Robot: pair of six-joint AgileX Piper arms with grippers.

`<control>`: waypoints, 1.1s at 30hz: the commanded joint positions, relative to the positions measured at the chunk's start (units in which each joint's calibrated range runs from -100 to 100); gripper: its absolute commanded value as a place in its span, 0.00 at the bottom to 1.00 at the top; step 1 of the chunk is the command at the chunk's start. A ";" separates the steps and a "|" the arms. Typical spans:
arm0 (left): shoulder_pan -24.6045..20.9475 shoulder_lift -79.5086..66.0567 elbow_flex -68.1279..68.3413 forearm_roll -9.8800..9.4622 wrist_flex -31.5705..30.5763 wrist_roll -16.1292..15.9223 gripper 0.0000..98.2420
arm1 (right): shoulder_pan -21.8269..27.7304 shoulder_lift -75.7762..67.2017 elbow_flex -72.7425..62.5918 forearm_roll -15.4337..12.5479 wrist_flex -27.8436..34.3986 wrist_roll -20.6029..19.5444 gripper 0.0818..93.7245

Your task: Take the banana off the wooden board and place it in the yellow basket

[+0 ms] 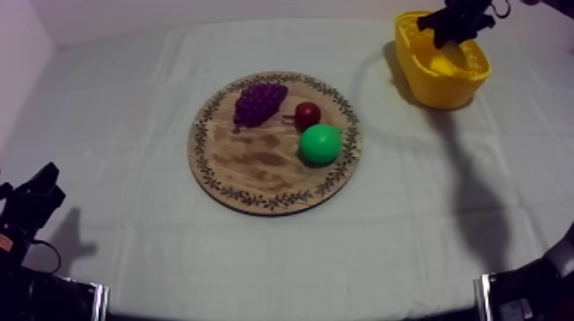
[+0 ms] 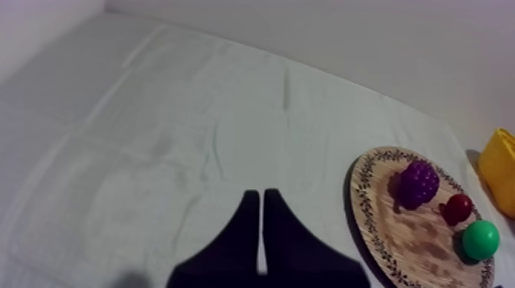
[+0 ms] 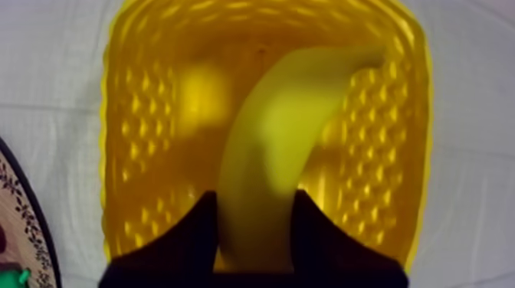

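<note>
Nothing legible to report: no letters, numbers, brands or signs on the wooden board [image 1: 256, 166], on the yellow basket [image 1: 444, 90] at 2 o'clock of it, on the banana [image 3: 268, 153] or on the cloth [image 1: 128, 128]. Only leaf ornament round the board's edge, not writing.

Bare cloth [image 1: 128, 128] around board [image 1: 248, 175]; right pincer [image 3: 254, 205] with banana [image 3: 268, 138] in basket [image 3: 145, 115].
</note>
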 commanded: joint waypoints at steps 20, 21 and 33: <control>0.00 -0.03 0.03 -0.02 0.00 0.01 0.00 | -0.18 0.89 3.66 1.48 -5.16 -3.11 0.35; 0.00 -0.03 0.03 -0.02 0.00 0.00 0.00 | -0.27 0.49 3.85 1.71 -5.28 -3.42 0.30; 0.00 -0.03 0.03 -0.02 0.00 0.03 0.00 | -3.65 -9.55 8.19 1.11 -4.39 -3.95 0.08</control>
